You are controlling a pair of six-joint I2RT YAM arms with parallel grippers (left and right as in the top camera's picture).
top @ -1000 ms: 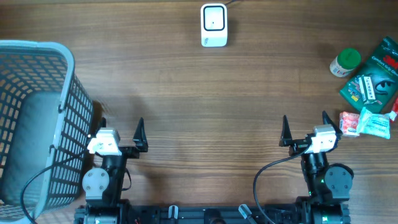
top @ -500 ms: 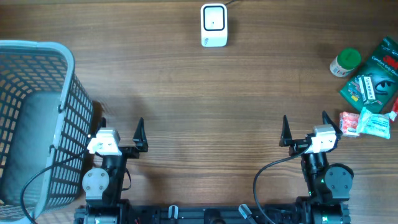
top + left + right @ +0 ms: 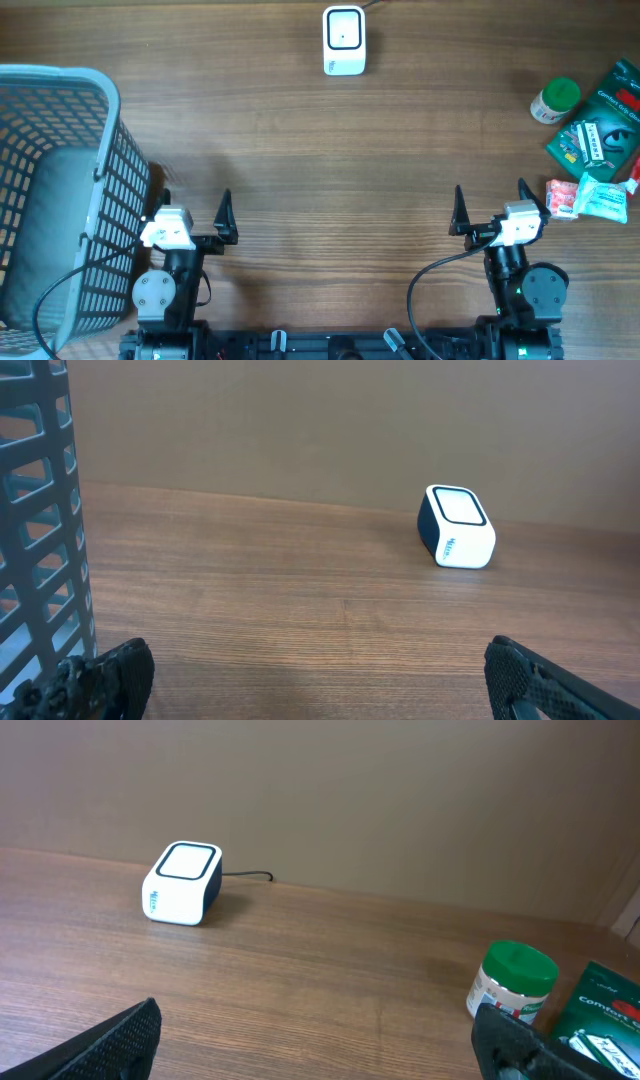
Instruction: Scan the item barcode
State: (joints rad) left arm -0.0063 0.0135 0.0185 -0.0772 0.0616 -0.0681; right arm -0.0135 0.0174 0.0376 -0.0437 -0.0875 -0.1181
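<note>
A white barcode scanner (image 3: 344,40) with a dark face stands at the far middle of the table, also seen as the scanner (image 3: 457,526) in the left wrist view and the scanner (image 3: 182,883) in the right wrist view. Items lie at the right edge: a green-lidded jar (image 3: 554,100), a green package (image 3: 601,127) and a red-and-white packet (image 3: 589,198). The jar (image 3: 511,982) shows again from the right wrist. My left gripper (image 3: 192,205) and right gripper (image 3: 489,202) rest near the front edge, both open and empty, clear of the items.
A large grey-blue mesh basket (image 3: 55,190) fills the left side, close beside the left arm; its wall (image 3: 40,510) shows in the left wrist view. A cable runs from the scanner's back.
</note>
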